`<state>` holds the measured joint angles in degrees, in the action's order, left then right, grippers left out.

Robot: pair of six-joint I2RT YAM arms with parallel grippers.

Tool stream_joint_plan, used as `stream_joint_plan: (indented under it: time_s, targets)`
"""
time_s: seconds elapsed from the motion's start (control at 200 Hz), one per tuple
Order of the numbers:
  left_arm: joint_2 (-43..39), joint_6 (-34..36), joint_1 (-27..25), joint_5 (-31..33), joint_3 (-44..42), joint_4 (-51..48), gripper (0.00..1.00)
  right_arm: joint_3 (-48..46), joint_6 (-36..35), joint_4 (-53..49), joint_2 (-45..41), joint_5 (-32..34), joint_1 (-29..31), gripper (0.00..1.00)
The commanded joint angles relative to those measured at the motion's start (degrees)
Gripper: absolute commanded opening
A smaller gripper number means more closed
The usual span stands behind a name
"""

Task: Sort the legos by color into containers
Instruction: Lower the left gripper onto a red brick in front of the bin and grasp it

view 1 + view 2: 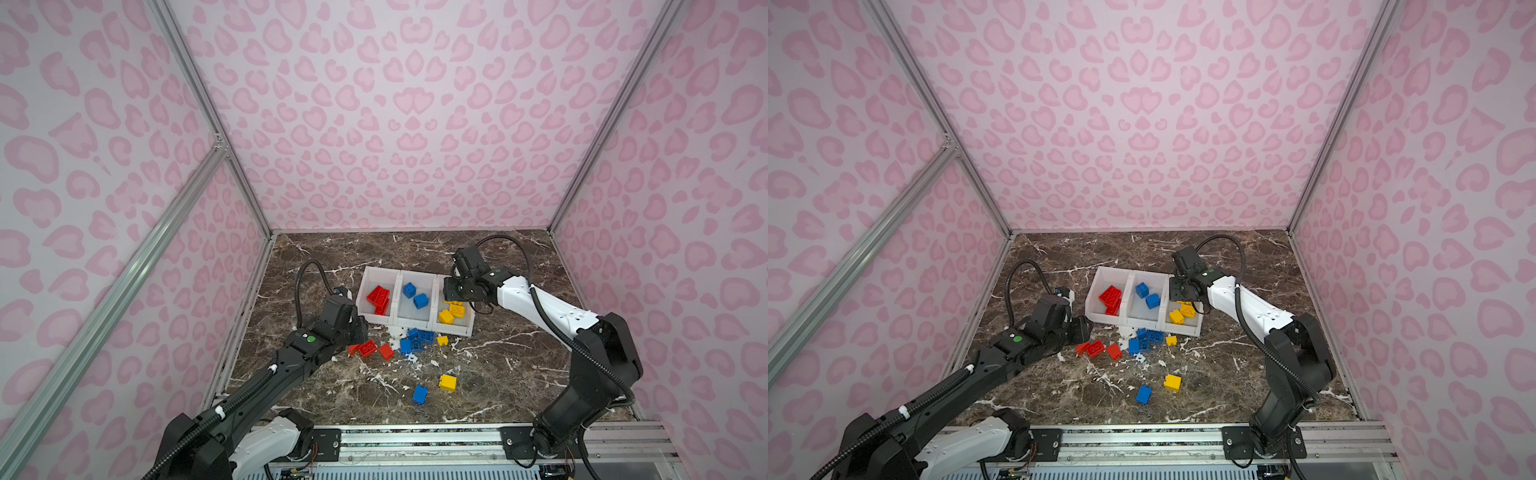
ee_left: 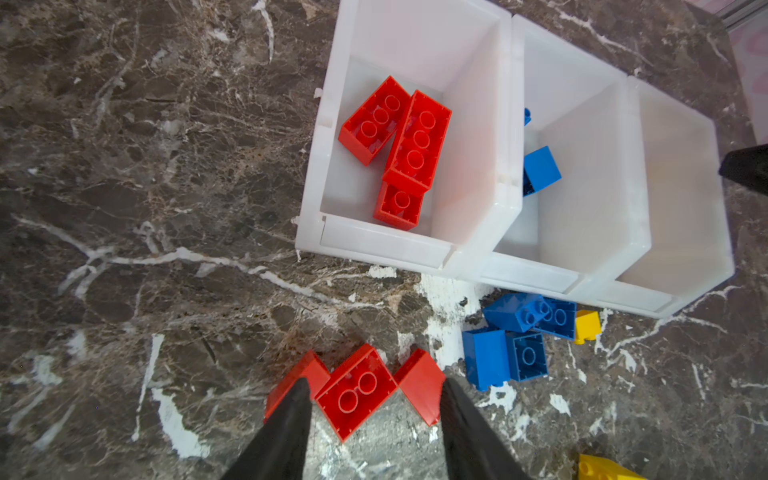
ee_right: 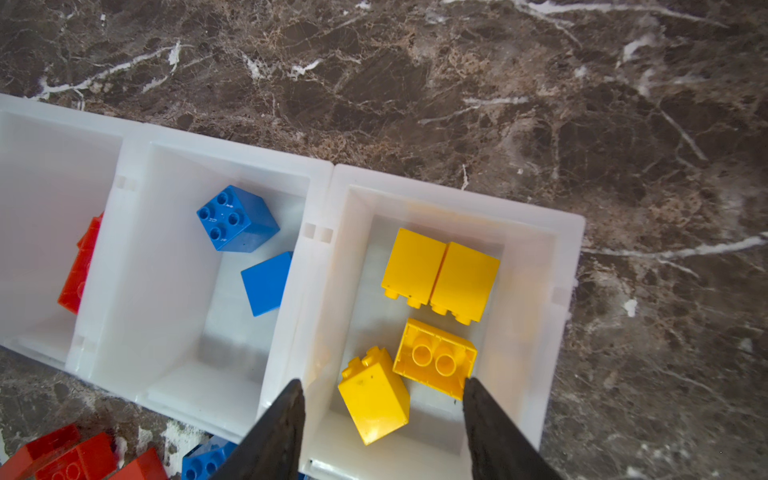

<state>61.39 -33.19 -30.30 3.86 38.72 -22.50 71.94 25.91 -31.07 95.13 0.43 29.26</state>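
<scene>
On the near part of the marble [image 1: 511, 374], a lone blue brick [image 1: 419, 394] and a lone yellow brick [image 1: 447, 382] lie close together, well apart from the rest.

Further in, a loose row runs just in front of the bins. It starts with three loose reds [image 1: 368, 348], then a blue cluster [image 1: 415, 340] of about four, then a small yellow brick [image 1: 442, 340] beside the cluster.

The left gripper [image 2: 374, 390] is well above the reds, its jaws partly spread and holding nothing. In the left wrist view the middle red [image 2: 355, 390] lies upside down between the fingers [image 2: 291, 428]. The fingers overlap the reds on either side; they do not touch them.

Behind the row stand three white bins joined side by side.
- **Left bin** [image 1: 376, 321]: it holds three binned reds [image 2: 417, 141], hollow side up and piled together.
- **Middle bin** [image 1: 413, 323]: it holds two binned blues [image 1: 409, 289], near each other.
- **Right bin** [image 1: 453, 331]: it holds four binned yellows [image 3: 413, 266], two of them side by side and touching.

The right gripper [image 3: 384, 392] hangs over the right bin, its jaws partly spread and empty. In the right wrist view one finger lines up with the wall shared with the middle bin. The other finger is over the bin's inside, by an upturned yellow [image 3: 434, 357].
</scene>
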Motion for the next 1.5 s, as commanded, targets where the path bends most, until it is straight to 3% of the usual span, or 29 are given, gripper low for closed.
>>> stream_joint_plan:
  time_s: [0.0,0.965,1.495]
  targets:
    - [0.52,-1.47,-0.11,1.74,-0.90,-1.74,0.53,-0.87,0.22,0.83,-0.27,0.02,0.00,0.62]
    - [14.67,2.91,-1.24,5.36,-1.02,-0.79,0.50,-5.19,1.42,2.59,-2.30,-0.34,-0.03,0.62]
    - [16.28,3.82,-1.25,5.11,-1.40,1.37,0.29,-6.20,1.75,2.85,-2.66,-0.34,-0.06,0.62]
